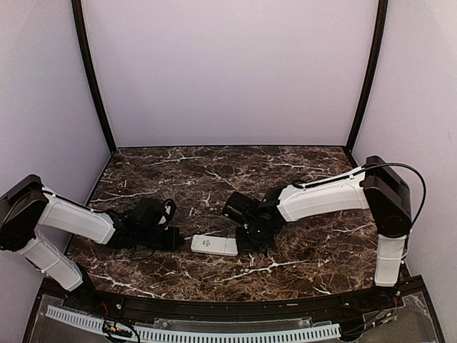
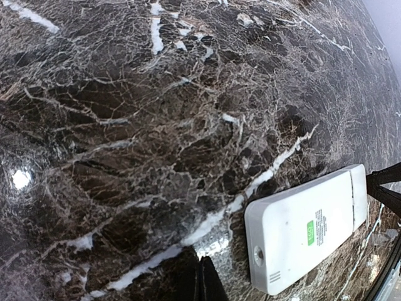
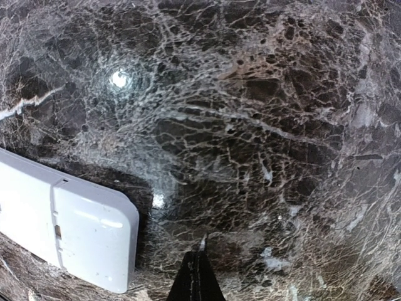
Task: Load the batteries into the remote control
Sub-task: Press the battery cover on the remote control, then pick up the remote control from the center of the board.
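Two closed grippers flank a white remote on dark marble.

The dark brown, white-veined marble table carries the slim white rectangular plastic remote control near its front edge. It lies flat between the arms, green-labelled back upward and the cover seam apparently shut (no batteries show anywhere). The black left gripper is pinched shut on nothing, just beside one short end. The black right gripper, equally shut and empty, sits near the other. They are probably bracketing the remote so it cannot slide.
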Controlling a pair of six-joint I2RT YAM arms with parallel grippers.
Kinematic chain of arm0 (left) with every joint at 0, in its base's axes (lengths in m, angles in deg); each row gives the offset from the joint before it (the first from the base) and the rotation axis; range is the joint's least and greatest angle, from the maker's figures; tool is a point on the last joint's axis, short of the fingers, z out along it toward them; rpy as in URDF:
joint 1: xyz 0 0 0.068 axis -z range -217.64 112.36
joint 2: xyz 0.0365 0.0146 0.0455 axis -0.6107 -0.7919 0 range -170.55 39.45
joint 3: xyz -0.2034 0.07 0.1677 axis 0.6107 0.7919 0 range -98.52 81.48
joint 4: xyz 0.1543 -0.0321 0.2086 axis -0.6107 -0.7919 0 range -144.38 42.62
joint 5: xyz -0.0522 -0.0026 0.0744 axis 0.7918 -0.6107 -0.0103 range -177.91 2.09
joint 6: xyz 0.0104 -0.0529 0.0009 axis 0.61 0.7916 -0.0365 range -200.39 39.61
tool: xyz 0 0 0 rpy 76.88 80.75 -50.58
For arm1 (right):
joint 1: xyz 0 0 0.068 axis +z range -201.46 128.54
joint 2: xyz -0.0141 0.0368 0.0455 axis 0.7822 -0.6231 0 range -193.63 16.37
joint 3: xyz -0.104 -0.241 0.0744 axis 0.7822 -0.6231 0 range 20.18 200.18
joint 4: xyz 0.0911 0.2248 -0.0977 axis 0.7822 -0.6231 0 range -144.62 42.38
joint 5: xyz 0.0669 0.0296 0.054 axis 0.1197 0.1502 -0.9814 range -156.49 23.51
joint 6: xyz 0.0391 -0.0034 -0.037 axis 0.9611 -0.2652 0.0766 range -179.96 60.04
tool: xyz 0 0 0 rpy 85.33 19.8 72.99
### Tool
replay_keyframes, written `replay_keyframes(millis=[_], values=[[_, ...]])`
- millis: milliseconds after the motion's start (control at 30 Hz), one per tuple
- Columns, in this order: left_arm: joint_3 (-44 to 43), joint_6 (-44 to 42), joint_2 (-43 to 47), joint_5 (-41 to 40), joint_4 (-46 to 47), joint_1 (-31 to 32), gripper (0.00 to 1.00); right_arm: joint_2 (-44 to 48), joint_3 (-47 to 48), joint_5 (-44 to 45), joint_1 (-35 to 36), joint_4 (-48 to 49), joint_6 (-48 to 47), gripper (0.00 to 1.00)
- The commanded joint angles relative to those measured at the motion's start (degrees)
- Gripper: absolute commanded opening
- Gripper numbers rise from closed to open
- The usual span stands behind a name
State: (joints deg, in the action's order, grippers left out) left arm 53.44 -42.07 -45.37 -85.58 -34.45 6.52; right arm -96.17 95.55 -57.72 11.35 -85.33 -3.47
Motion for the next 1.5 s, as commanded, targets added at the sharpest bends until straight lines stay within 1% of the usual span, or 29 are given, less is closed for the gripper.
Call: replay_keyframes(millis=[0,100,167,300,400,500,633,767,933,1000,1067,1100,1133,1167,1200,1233,1267,1300,1367,1433,1467], values=[[0.00,-0.91,-1.24,0.17,-3.61,0.31,0.00,-2.85,-0.27,0.66,0.60,-3.23,0.64,0.00],[-0.73,-1.20,-2.89,0.12,-3.10,1.35,0.00,-5.09,2.42,-0.38,1.67,-1.69,0.18,0.00],[-2.21,-1.37,-5.16,0.95,-2.91,2.86,0.00,-8.15,6.36,-0.95,2.96,-1.71,-0.06,0.00],[-5.00,-0.32,-9.16,3.54,-2.19,7.24,0.00,-13.47,13.16,-2.58,5.04,-2.15,-0.61,0.00],[-5.59,0.86,-10.74,4.29,-1.81,10.97,0.00,-13.85,13.98,-2.53,5.29,-1.44,-0.15,0.00],[-5.15,1.85,-10.27,4.57,-1.45,11.63,0.00,-12.24,12.89,-0.98,5.09,-1.09,0.09,0.00],[-4.05,2.49,-7.80,2.81,-2.35,11.62,0.00,-10.29,11.40,-0.36,4.03,-1.69,-0.41,0.00],[-3.73,1.16,-2.30,-5.16,-6.59,11.48,0.00,-5.44,5.57,1.57,1.97,-2.09,-0.18,0.00],[-3.82,-1.45,4.55,-11.13,-11.98,11.16,0.00,2.35,0.27,4.45,-0.56,-4.65,-1.28,0.00],[-3.69,-1.88,7.31,-12.40,-13.93,10.26,0.04,4.74,-0.25,6.04,-0.90,-6.10,-2.71,0.04],[-3.60,-2.43,10.23,-12.75,-15.72,8.82,0.08,6.58,0.39,8.18,-1.08,-8.27,-5.37,0.11],[-3.50,-2.80,12.60,-12.78,-16.17,7.75,0.13,7.42,1.07,9.05,-1.01,-8.44,-8.01,0.19],[-3.42,-3.36,13.90,-12.78,-17.12,7.28,0.17,8.00,1.80,9.32,-0.88,-7.77,-11.98,0.28],[-3.23,-3.57,16.81,-13.01,-17.53,6.45,0.30,8.49,2.64,8.83,-0.73,-6.02,-16.92,0.44],[-3.07,-3.58,18.30,-13.20,-17.95,5.87,0.39,8.77,3.57,7.59,-0.22,-4.02,-22.55,0.58],[-2.51,-3.29,21.60,-13.73,-17.99,5.68,0.59,8.65,4.91,6.54,0.45,-1.86,-28.35,0.91],[-2.22,-2.32,23.15,-14.05,-17.99,5.41,0.68,8.42,5.94,5.00,1.37,0.59,-34.16,0.98],[-1.50,-1.78,26.42,-15.15,-17.97,5.37,0.82,8.18,6.43,2.59,2.30,3.86,-41.06,0.98],[-0.50,-0.43,30.90,-17.23,-18.00,5.28,0.93,7.06,6.94,-3.01,3.29,9.43,-51.76,0.99],[0.24,0.29,34.80,-19.24,-18.25,5.27,0.98,4.23,9.06,-8.11,3.36,11.64,-58.59,0.98],[0.42,0.60,36.80,-20.36,-18.45,5.31,0.98,2.12,11.93,-10.47,3.37,11.14,-61.06,0.98]])
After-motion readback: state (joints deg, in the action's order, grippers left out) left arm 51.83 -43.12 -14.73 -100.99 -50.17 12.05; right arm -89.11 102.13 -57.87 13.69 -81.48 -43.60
